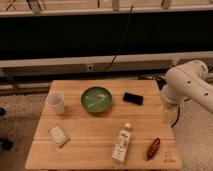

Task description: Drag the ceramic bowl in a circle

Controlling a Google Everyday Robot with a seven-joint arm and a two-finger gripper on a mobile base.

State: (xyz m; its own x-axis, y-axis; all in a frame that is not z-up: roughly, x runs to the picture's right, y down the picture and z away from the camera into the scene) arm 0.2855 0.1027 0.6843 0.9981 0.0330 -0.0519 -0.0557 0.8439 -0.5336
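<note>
1. The worktop (85, 125) is pale wood laid in planks.
2. Along its far half stand a white cup (55, 102) at the left, the ceramic bowl (96, 98) in the middle and a flat black object (133, 98) to the right, each apart from the others.
3. On the near half lie a pale packet (59, 135) at the left, a white bottle (122, 142) on its side, and a reddish-brown object (153, 148) near the right corner.
4. The tool (168, 117) hangs at the worktop's right edge, fingers spread, holding nothing.

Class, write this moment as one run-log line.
end effector: open, empty, over right edge of table | ceramic bowl: untouched, between white cup and black object | drag: not started
</note>
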